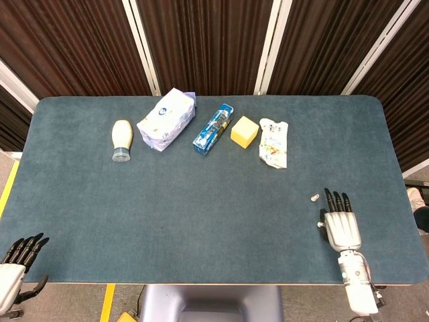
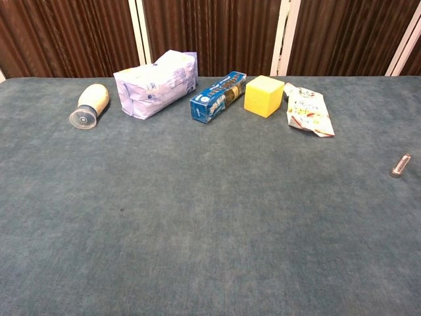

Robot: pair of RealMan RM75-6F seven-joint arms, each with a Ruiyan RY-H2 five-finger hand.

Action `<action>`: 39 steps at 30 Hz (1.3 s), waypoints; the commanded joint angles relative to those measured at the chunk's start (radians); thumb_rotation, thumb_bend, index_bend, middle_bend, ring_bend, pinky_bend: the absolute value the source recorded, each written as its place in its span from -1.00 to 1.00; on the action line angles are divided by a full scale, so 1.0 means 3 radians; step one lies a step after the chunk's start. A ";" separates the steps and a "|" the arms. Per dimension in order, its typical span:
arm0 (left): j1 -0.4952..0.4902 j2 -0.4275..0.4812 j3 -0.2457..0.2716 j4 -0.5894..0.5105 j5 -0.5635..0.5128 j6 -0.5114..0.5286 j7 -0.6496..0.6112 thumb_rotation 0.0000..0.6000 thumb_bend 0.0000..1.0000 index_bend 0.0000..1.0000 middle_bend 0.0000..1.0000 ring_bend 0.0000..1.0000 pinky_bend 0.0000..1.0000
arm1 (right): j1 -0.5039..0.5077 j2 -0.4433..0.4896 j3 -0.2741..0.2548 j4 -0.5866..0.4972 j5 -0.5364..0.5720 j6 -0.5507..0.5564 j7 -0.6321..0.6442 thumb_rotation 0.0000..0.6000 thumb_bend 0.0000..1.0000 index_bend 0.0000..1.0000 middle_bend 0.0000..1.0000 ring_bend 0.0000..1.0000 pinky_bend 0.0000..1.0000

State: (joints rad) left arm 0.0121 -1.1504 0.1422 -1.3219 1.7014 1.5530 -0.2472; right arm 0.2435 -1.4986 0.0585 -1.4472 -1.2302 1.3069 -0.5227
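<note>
My right hand [image 1: 342, 225] lies flat over the table's near right part, fingers straight and apart, holding nothing. A small silver cylinder [image 1: 314, 198] lies on the cloth just left of its fingertips; the chest view shows this small cylinder [image 2: 400, 165] at the right edge, but no hand. My left hand [image 1: 17, 258] hangs above the table's near left corner, fingers spread, empty. Far across the table lie a cream bottle [image 1: 121, 139], a white-purple pack [image 1: 167, 119], a blue box [image 1: 213, 128], a yellow cube [image 1: 244, 131] and a white pouch [image 1: 273, 141].
The blue-grey cloth-covered table [image 1: 201, 215] spans both views. Dark brown curtains with white posts [image 1: 144, 47] stand behind its far edge. A yellow floor line [image 1: 107, 302] shows below the near left edge.
</note>
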 commanded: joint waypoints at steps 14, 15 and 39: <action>0.0005 -0.0003 -0.0008 -0.0004 -0.0016 0.0005 0.0003 1.00 -0.19 -1.00 -1.00 -1.00 -0.91 | 0.0011 0.0072 0.0115 -0.0023 0.0241 -0.0206 0.0184 1.00 -0.04 0.42 -0.78 -1.00 -1.00; 0.0006 -0.0002 -0.0007 -0.0005 -0.0016 0.0007 0.0002 1.00 -0.19 -1.00 -1.00 -1.00 -0.91 | 0.0009 0.0070 0.0116 -0.0019 0.0244 -0.0207 0.0193 1.00 -0.04 0.41 -0.78 -1.00 -1.00; 0.0010 -0.0004 -0.0023 -0.0011 -0.0048 -0.0002 0.0006 1.00 -0.19 -1.00 -1.00 -1.00 -0.91 | 0.0002 0.0040 0.0114 0.0057 0.0283 -0.0267 0.0321 1.00 -0.04 0.25 -0.78 -1.00 -1.00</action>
State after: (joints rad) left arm 0.0148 -1.1515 0.1355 -1.3254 1.6874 1.5521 -0.2452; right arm 0.2439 -1.4867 0.0929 -1.4297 -1.1452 1.2268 -0.4260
